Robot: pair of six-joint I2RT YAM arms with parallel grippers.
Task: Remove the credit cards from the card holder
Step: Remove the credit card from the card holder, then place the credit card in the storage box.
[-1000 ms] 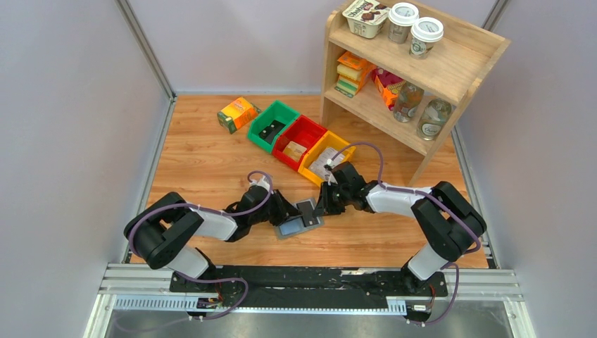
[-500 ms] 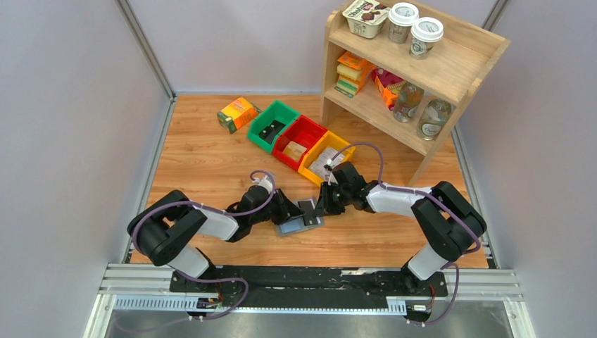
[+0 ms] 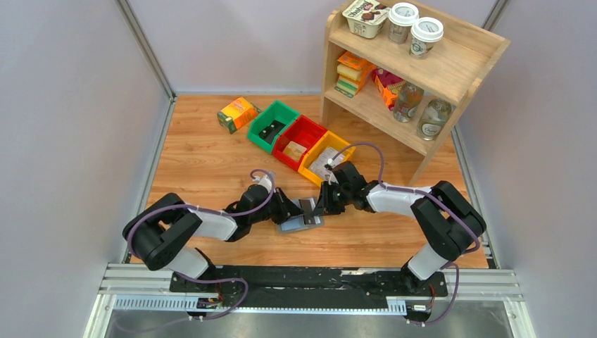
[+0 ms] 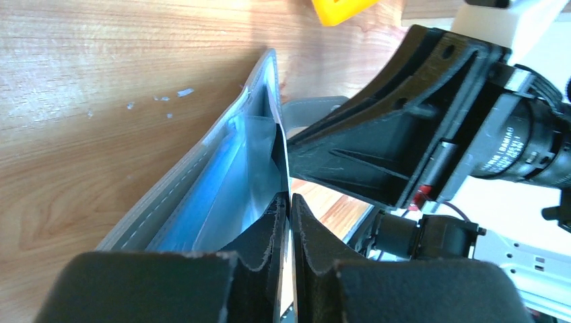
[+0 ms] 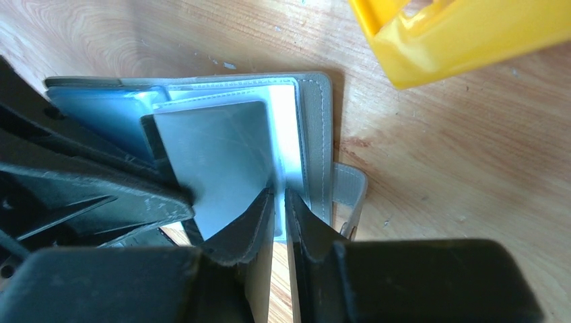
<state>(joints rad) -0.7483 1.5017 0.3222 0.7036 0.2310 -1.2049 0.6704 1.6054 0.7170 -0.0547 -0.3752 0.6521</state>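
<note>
The grey card holder (image 3: 293, 226) lies open on the wooden table between my two grippers, its blue-grey inside up. A black credit card (image 3: 308, 206) stands tilted over it, partly out of a clear pocket. My left gripper (image 3: 298, 212) is shut on the card's left edge; in the left wrist view (image 4: 289, 198) the card (image 4: 282, 156) shows edge-on beside the blue lining (image 4: 202, 188). My right gripper (image 3: 319, 209) is shut on the holder's right edge by the snap tab; in the right wrist view (image 5: 279, 192) the glossy card (image 5: 215, 148) covers the holder (image 5: 314, 134).
Green (image 3: 273, 124), red (image 3: 301, 141) and yellow (image 3: 325, 156) bins stand in a row just behind the grippers. The yellow bin is close above the holder (image 5: 458, 33). An orange-green carton (image 3: 238, 113) lies at the back left. A wooden shelf (image 3: 415, 70) with goods stands at the back right.
The card and the holder have shifted slightly away from the near edge, and the card stands a little steeper. Both grippers keep their hold.
</note>
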